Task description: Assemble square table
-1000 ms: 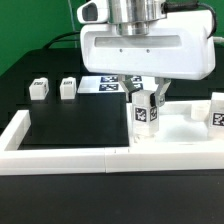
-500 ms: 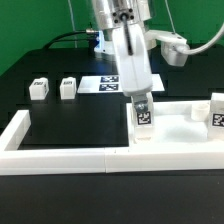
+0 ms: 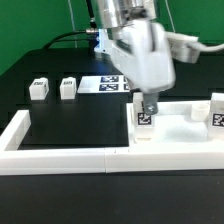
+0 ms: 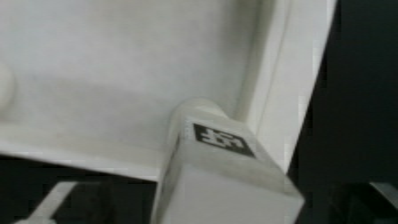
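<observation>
The gripper (image 3: 149,103) hangs directly over an upright leg (image 3: 146,119). Its dark fingertips reach down to the leg's top, but they are open and standing free of it. In the wrist view this leg (image 4: 222,150) rises close to the camera, tag facing sideways, just inside the raised rim of the square table top (image 4: 125,80). In the exterior view it stands at the corner of the table top (image 3: 180,128) nearest the black mat. It looks placed in its socket, though how firmly it is seated is not visible. A second leg (image 3: 217,114) stands at the table top's edge toward the exterior view's right. Two more legs (image 3: 39,89) (image 3: 68,88) sit well away from the table top, across the mat, and the marker board (image 3: 103,86) lies behind it. As I judge it, about half the legs are at the table top and two are yet to be fetched and fixed.
</observation>
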Robot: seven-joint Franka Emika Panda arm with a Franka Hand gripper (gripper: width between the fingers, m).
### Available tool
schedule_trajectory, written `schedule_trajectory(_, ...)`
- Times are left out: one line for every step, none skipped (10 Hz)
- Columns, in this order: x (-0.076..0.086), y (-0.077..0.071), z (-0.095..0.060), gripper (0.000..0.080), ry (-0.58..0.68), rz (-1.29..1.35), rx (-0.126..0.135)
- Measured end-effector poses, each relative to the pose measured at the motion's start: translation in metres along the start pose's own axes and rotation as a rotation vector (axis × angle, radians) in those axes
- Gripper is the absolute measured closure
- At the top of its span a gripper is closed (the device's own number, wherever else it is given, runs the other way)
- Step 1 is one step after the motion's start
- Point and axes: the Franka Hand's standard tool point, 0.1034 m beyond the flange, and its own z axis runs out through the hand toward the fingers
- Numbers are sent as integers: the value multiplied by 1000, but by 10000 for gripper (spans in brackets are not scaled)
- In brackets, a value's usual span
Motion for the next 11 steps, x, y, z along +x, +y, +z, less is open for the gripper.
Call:
schedule_trajectory(-4, 0, 1, 165, -1, -74, -6)
schedule_trajectory(-2, 0, 1, 154, 1, -142, -5)
schedule_trajectory(-1, 1, 1, 154, 2, -207, -6)
schedule_trajectory(0, 1, 1, 150, 3, -277, -7)
schedule_trajectory(0, 1, 0, 150, 4, -424, -20)
schedule_trajectory(1, 1, 0, 150, 6, -591, -37)
schedule_trajectory(5, 3, 2, 150, 3, -731, -41)
schedule_trajectory(12, 8, 3, 150, -2, -890, -43)
schedule_trajectory(14, 9, 3, 150, 15, -878, -38)
schedule_trajectory(13, 9, 4, 150, 14, -856, -40)
schedule_trajectory(14, 9, 4, 283, 14, -842, -39)
